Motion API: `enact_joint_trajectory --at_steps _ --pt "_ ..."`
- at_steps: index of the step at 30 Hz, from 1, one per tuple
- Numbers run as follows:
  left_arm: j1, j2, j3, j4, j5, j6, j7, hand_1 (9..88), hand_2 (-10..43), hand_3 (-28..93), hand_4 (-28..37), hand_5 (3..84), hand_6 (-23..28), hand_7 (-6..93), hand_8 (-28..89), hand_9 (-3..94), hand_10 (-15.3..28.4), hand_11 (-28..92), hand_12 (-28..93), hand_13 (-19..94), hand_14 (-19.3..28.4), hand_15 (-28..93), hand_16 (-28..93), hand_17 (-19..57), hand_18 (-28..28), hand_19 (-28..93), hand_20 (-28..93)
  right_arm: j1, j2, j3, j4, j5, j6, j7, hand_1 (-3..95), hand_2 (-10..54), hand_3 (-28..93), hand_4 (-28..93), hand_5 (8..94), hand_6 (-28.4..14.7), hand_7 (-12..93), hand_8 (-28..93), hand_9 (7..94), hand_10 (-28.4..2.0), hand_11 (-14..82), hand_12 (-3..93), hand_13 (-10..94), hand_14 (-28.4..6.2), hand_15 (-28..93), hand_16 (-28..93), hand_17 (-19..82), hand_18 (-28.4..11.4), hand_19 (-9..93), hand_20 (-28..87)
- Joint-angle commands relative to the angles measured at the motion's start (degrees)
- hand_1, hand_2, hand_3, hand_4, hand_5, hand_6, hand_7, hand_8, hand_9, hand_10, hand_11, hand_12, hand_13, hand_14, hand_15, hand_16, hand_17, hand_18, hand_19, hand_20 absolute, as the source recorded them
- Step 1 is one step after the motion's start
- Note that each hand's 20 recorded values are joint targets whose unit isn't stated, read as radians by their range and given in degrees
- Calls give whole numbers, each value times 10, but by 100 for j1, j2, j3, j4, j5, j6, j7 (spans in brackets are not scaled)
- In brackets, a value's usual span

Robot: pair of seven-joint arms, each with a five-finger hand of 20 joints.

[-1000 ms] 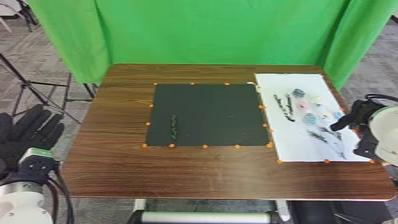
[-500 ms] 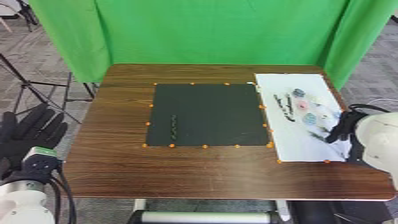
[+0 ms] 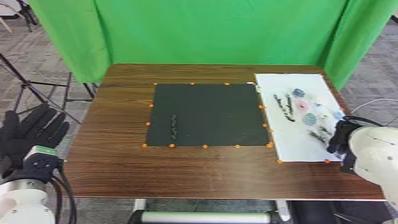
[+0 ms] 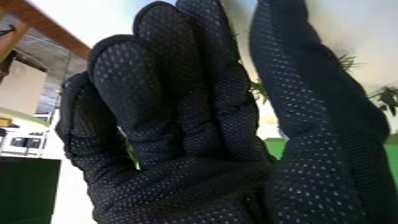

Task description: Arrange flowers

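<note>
Head view: locate right hand (image 3: 341, 137) above right-hand side of white sheet (image 3: 280, 140), near its lower right corner. Find left hand (image 3: 31, 132) off left edge of brown table (image 3: 107, 165), with fingers straight and spread, apart from all flowers.

For right-hand finger detail, consult right wrist view: right hand (image 4: 191, 187) with fingers extended side by side, thumb (image 4: 306, 100) set apart, not clamped on anything visible. Note leafy green sprigs (image 4: 388, 97) past thumb, against a pale surface, and a strip of wood (image 4: 49, 22) beyond fingers; contact with sprigs not determinable.

For layout, return to head view. On white sheet, identify two dark slender stems (image 3: 289, 107) nearest black sheet (image 3: 218, 115), then blue-grey bloom (image 3: 298, 93), pink bloom (image 3: 302, 106), second blue-grey bloom (image 3: 309, 119) and pale blue bloom (image 3: 338, 115). Close to right hand, see thin-leaved sprig (image 3: 319, 136). On left part of black sheet, find one dark green sprig (image 3: 173, 127), lying lengthwise. Along sheet borders, note orange markers (image 3: 205, 146).
</note>
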Motion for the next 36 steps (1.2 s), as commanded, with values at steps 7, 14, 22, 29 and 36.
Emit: enact_joint_trajectory --at_steps 7,14,22,29,36 --pt "53 -19 46 3 -10 -38 -7 260 127 720 -283 468 84 211 -122 418 154 291 94 311 171 542 -101 -40 156 436 133 -628 -20 540 -470 -478 955 -577 540 -71 678 -281 748 -20 422 232 800 -140 396 384 717 -141 657 347 392 -268 893 326" --pt "42 -13 4 5 37 -29 -69 260 128 719 -283 468 84 211 -122 418 154 293 95 311 171 543 -102 -40 156 437 133 -1021 -154 1162 -1282 149 1747 -608 533 -64 694 -281 738 -21 441 240 805 -133 401 396 729 -132 663 357 404 -265 906 335" --pt "49 3 -48 9 69 -21 -138 262 129 719 -283 467 84 212 -122 419 153 292 94 311 171 543 -101 -40 156 437 132 394 -1006 -357 -1476 669 1736 -295 529 -65 703 -273 736 -21 459 233 810 -134 405 397 736 -134 665 365 411 -270 916 339" --pt "-76 47 59 38 87 -16 -163 262 129 719 -283 467 83 212 -122 419 153 293 94 311 171 543 -101 -40 156 437 132 1903 -2137 -2173 -627 775 1846 90 518 -71 710 -243 747 -26 455 237 817 -142 424 386 750 -132 672 370 423 -280 928 337" --pt "-106 36 199 24 28 159 -175 262 129 719 -283 468 83 212 -123 420 154 296 94 312 171 543 -101 -40 156 437 132 2794 -2748 -3223 57 625 1837 142 519 -71 711 -237 751 -28 456 237 820 -144 434 379 754 -135 678 374 433 -283 931 351"
